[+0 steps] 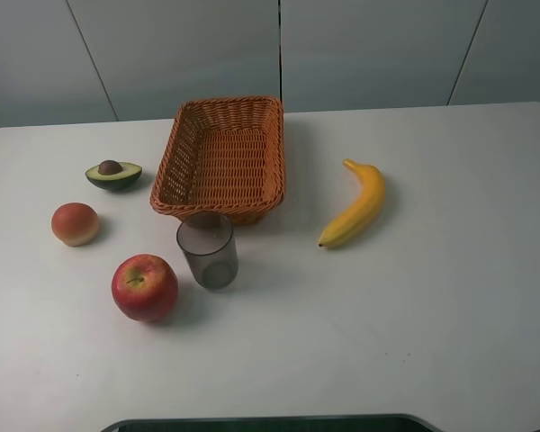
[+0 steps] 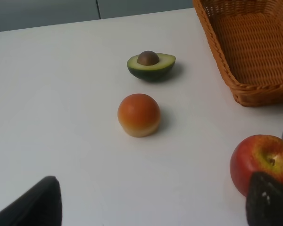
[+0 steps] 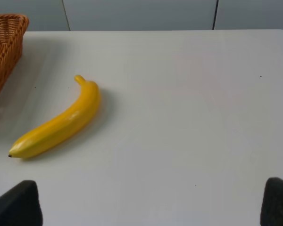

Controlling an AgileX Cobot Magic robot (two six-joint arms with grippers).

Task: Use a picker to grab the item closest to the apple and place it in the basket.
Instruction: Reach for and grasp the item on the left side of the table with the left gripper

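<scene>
Your target, the grey cup (image 1: 208, 251), stands upright on the table (image 1: 432, 315). Its long axis is vertical and its open mouth points up. It sits just beside the apple (image 1: 145, 287) and just in front of the basket's (image 1: 169, 166) near wall. Your left gripper (image 2: 153, 202) and right gripper (image 3: 146, 205) both have their fingers spread wide, holding nothing.

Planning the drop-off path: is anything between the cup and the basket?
Nothing visible. The cup stands right by the basket, at its near wall; the apple sits off to the cup's side.
</scene>
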